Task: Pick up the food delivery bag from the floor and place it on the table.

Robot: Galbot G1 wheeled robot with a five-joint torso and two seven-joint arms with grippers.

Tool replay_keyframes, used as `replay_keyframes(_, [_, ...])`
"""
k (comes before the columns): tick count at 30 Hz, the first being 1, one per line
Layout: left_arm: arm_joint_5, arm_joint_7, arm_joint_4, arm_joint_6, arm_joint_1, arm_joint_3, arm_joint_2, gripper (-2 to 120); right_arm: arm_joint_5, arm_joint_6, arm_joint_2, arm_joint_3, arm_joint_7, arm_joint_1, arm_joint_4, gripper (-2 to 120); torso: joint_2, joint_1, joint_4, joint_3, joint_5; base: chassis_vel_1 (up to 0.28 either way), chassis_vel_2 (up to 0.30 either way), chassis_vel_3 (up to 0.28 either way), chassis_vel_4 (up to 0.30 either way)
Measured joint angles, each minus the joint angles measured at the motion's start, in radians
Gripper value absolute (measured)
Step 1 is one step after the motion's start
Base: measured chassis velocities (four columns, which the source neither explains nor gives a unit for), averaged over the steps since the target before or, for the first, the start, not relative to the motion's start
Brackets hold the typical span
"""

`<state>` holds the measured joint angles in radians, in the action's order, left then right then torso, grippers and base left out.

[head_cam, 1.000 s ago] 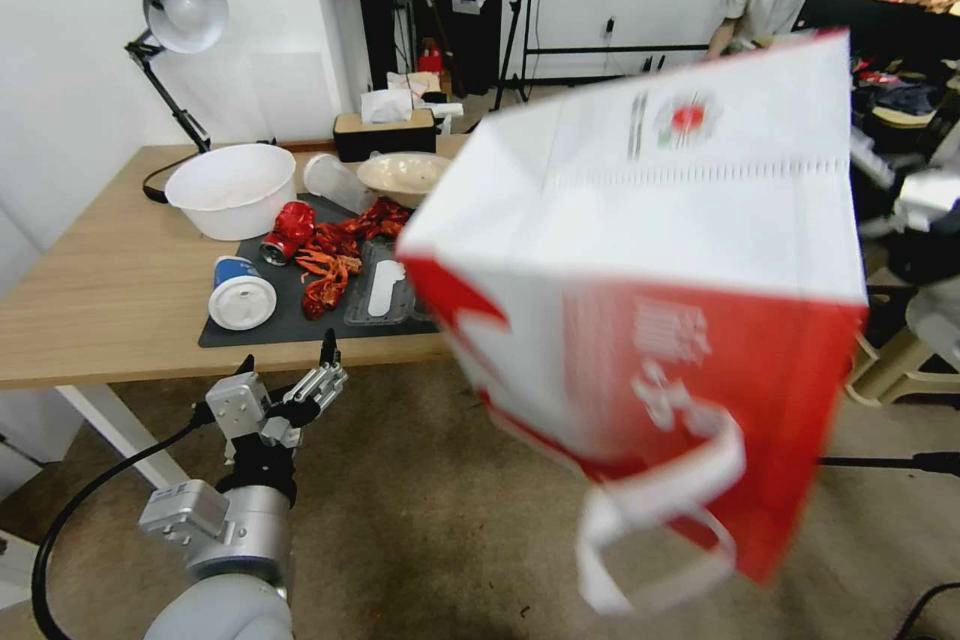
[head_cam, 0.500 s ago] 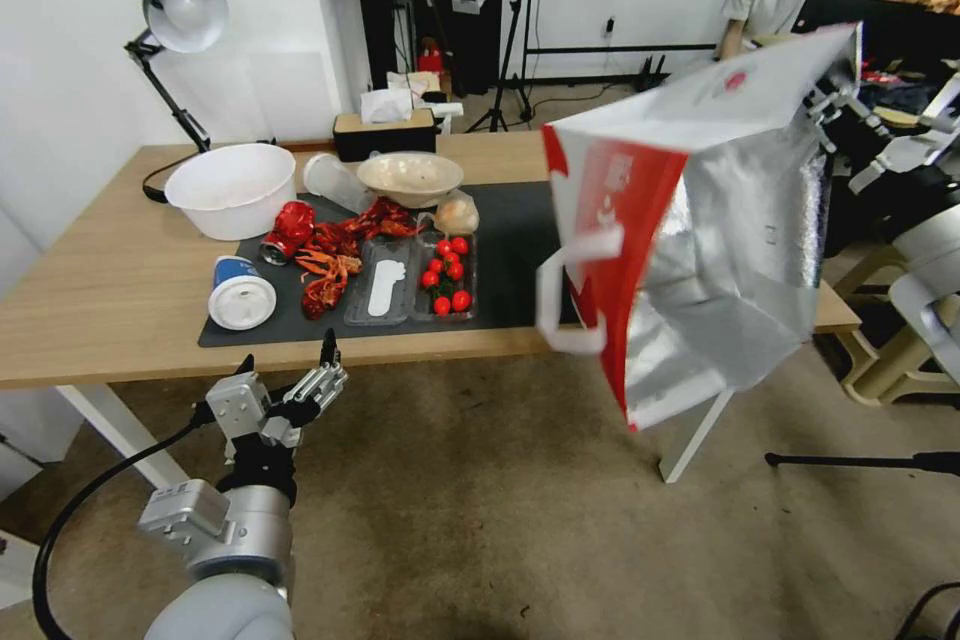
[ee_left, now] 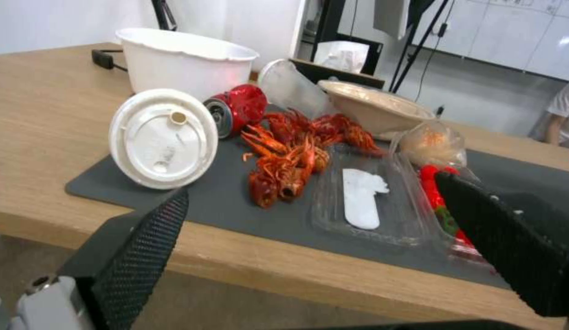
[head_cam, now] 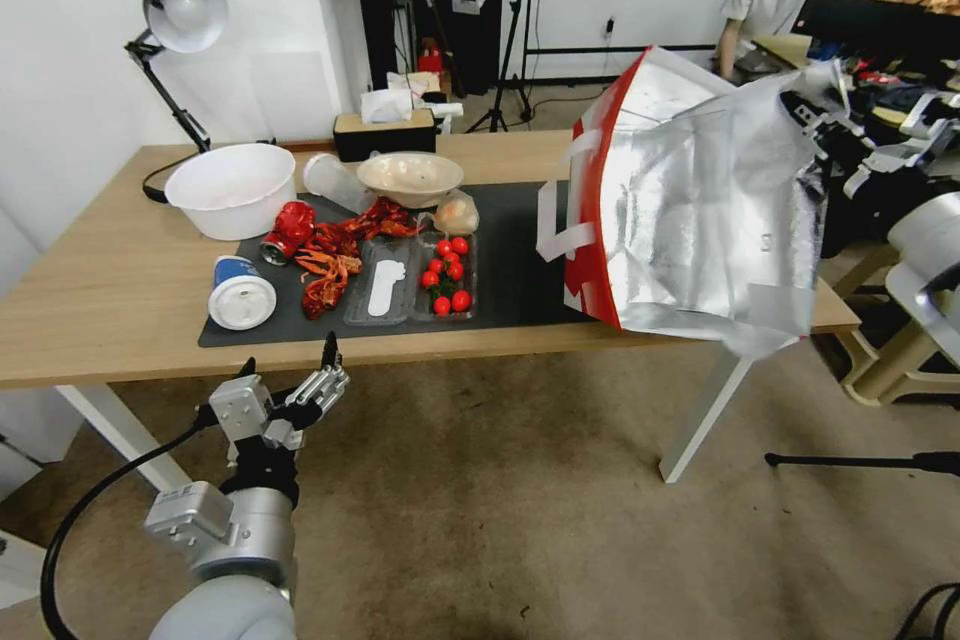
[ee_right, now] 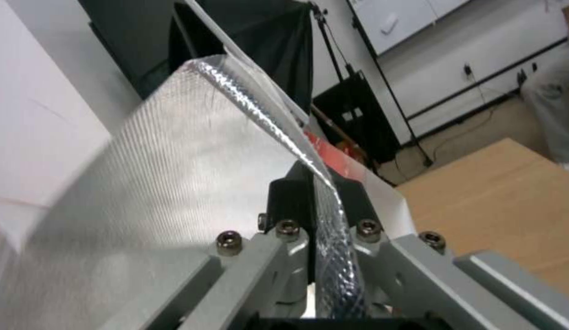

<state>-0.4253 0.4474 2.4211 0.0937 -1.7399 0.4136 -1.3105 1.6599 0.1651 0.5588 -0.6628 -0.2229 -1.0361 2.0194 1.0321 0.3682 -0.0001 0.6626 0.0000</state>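
The food delivery bag [head_cam: 700, 220] hangs tilted over the right end of the table [head_cam: 100, 300], its silver foil lining facing me. Its red side panel and white handles [head_cam: 560, 220] point toward the dark grey mat [head_cam: 520, 220]. My right gripper [head_cam: 812, 110] holds the bag's upper rim. In the right wrist view the right gripper [ee_right: 315, 183] is shut on the foil edge [ee_right: 266, 119]. I cannot tell whether the bag's lower edge touches the tabletop. My left gripper [head_cam: 290, 385] stands open below the table's front edge, above the floor [head_cam: 480, 520], and frames the mat as the left gripper [ee_left: 309, 190].
On the mat lie red crayfish [head_cam: 340, 250], cherry tomatoes [head_cam: 445, 275], a clear tray [head_cam: 385, 290], a lidded cup [head_cam: 240, 295] and a red can [head_cam: 288, 228]. A white bowl [head_cam: 232, 188], a beige bowl [head_cam: 412, 175], a tissue box [head_cam: 385, 132] and a lamp [head_cam: 175, 15] stand behind.
The bag has swung from in front of me to over the table's right end, turning so its foil inside faces me. The left arm has not moved.
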Motion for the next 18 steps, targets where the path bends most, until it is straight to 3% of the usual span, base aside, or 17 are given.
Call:
replay_keyframes(9, [-0.002, 0.0, 0.002, -0.001, -0.002, 0.006, 0.004, 100, 0.006, 0.013, 0.002, 0.121, -0.016, 0.127, -0.07, 0, 0.0, 0.0, 0.0001, 0.0, 0.0001, 0.0, 0.0, 0.0, 0.0])
replay_keyframes(18, [-0.005, 0.001, 0.002, -0.003, -0.004, 0.005, 0.001, 100, 0.004, 0.036, 0.009, 0.165, -0.073, 0.2, -0.098, 0, 0.0, 0.0, 0.0001, 0.0, 0.0, 0.0, 0.0, 0.0, 0.0])
